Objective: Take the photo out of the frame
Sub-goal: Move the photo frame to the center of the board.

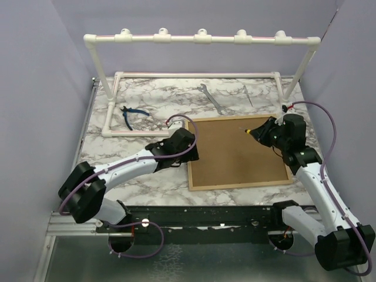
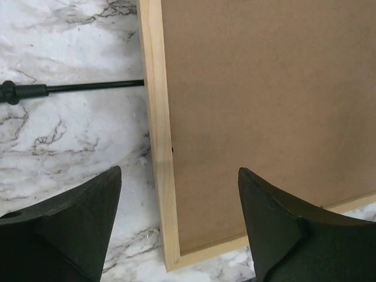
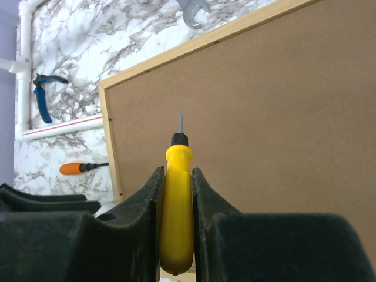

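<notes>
Left arm (image 1: 126, 166), lower left — white shells, black joint housings, mauve cable (image 1: 141, 257) looping alongside. Right arm (image 1: 322, 187), lower right — same build. Left gripper (image 2: 179, 173): matte black wedge fingers (image 2: 64, 229), bottom corners.

Bare marble table (image 1: 147, 182) runs along the near side of the frame (image 1: 235, 154), so I can pass there. The frame's left edge is crowded: my left gripper (image 2: 179, 170) straddles the rail with jaws wide, and an orange-handled screwdriver (image 3: 79, 168) reaches it. A wrench (image 1: 211, 98) lies beyond the far edge and blue pliers (image 1: 130, 116) to the left. The white PVC pipe rack (image 1: 200, 40) fences the back. My right gripper (image 3: 176, 170) clamps a yellow screwdriver (image 3: 176, 205) over the fibreboard.
</notes>
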